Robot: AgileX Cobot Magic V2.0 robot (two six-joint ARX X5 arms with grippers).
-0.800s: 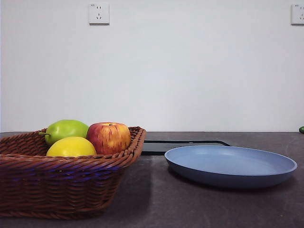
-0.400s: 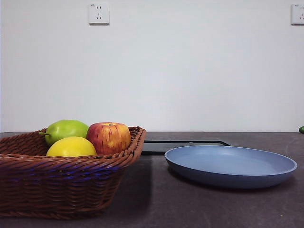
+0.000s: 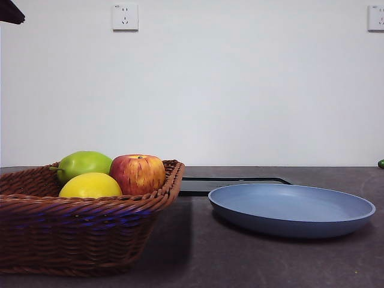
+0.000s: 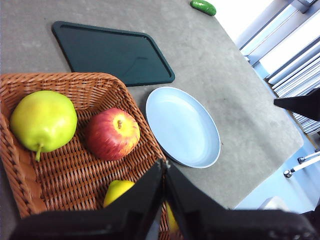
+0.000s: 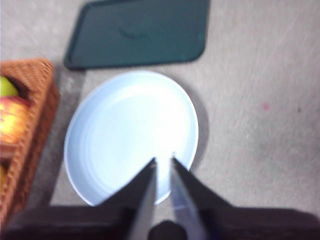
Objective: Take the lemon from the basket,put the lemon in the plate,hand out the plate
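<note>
The left gripper (image 4: 164,167) hangs above the basket (image 3: 90,234), jaws pressed together at the tips, gripping nothing and touching nothing. The lemon (image 3: 90,186) lies inside the basket, below and to the right of those jaws, beside a red-yellow apple (image 3: 137,174) and a green pear (image 3: 83,164). The right gripper (image 5: 163,162) hovers off to the side of the plate (image 3: 291,210), jaws nearly closed with a thin gap, empty and clear of the surface. The plate sits bare on the table (image 3: 252,258), just beside the basket, in front of a black tray (image 3: 231,183).
</note>
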